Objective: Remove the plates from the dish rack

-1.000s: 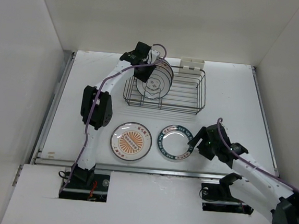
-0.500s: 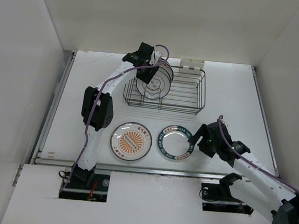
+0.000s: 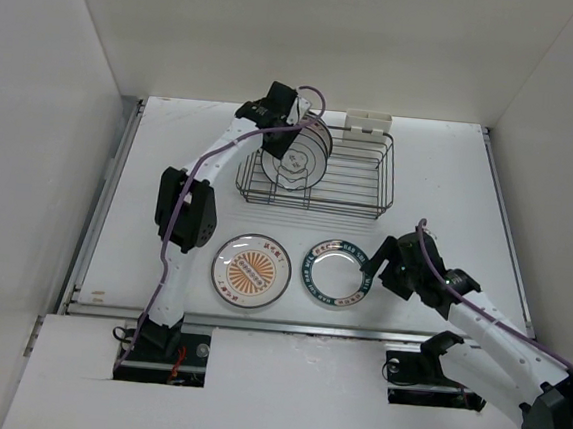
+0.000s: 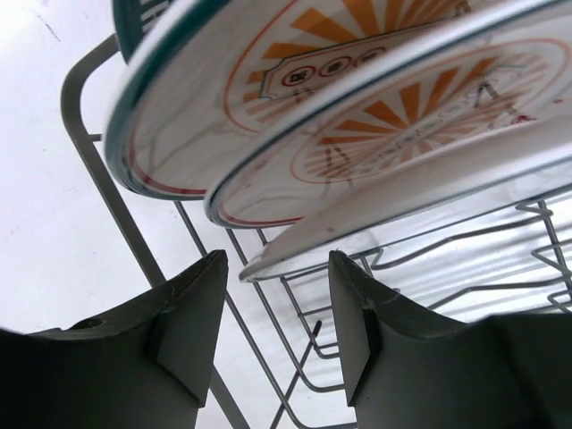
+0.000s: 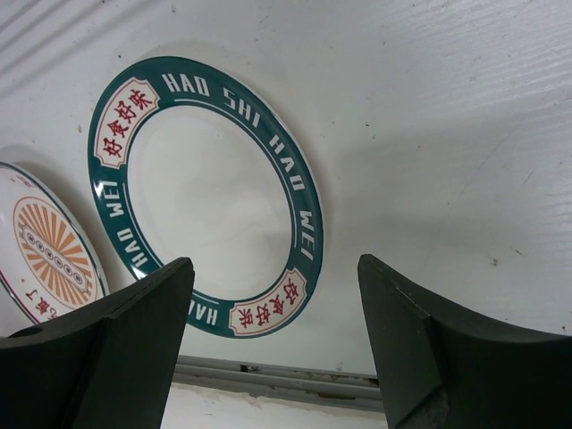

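Note:
The dark wire dish rack point(image 3: 354, 190) stands at the back of the table with several plates point(image 3: 298, 153) upright at its left end. My left gripper point(image 3: 292, 125) is open just above them; in the left wrist view its fingertips point(image 4: 192, 295) straddle the rim of the nearest plate point(image 4: 429, 188), with sunburst plates point(image 4: 295, 98) behind and rack wires point(image 4: 116, 188) below. A sunburst plate point(image 3: 253, 270) and a teal-rimmed plate point(image 3: 339, 272) lie flat near the front. My right gripper point(image 3: 370, 270) is open and empty at the teal plate's point(image 5: 210, 192) right edge.
A small white plastic holder point(image 3: 369, 122) sits on the rack's back edge. White walls enclose the table on the left, back and right. A metal rail point(image 3: 287, 324) runs along the table's front edge.
My left gripper has barely moved over the racked plates. My right gripper has barely moved, still at the teal plate's right edge.

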`<state>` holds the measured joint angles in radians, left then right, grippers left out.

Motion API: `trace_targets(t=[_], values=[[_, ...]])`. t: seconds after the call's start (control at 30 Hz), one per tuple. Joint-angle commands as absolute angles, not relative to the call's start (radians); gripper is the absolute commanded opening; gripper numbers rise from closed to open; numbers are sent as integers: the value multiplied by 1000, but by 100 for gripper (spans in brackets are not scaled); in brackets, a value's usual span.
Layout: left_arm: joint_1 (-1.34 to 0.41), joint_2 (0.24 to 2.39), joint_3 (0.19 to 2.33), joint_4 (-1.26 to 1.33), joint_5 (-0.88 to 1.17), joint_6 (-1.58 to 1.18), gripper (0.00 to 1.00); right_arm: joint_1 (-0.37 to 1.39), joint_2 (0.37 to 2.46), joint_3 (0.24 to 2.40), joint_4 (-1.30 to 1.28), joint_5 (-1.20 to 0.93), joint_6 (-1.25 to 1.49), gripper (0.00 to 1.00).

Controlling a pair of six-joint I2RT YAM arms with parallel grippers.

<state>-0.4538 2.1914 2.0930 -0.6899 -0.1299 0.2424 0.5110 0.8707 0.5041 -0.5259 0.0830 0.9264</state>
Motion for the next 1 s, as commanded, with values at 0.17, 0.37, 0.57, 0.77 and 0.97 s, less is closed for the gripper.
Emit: trace_targets(t=[0.17, 0.37, 0.57, 0.77, 0.97], values=[[-463, 2137, 2089, -706, -94, 267, 45, 506, 859, 548, -541, 100, 901, 80], [-463, 2172, 2132, -715, -72, 276, 45, 506, 859, 557, -541, 100, 891, 80], [-463, 2160, 2120, -724, -61, 276, 28, 506, 859, 557, -552, 109, 891, 80], [-454, 2160, 2108, -704, -42, 319, 31, 506, 859, 575, -571, 109, 882, 80], [-376, 2169, 2132, -748, 148, 351, 41, 506, 841, 575, -589, 109, 873, 80]])
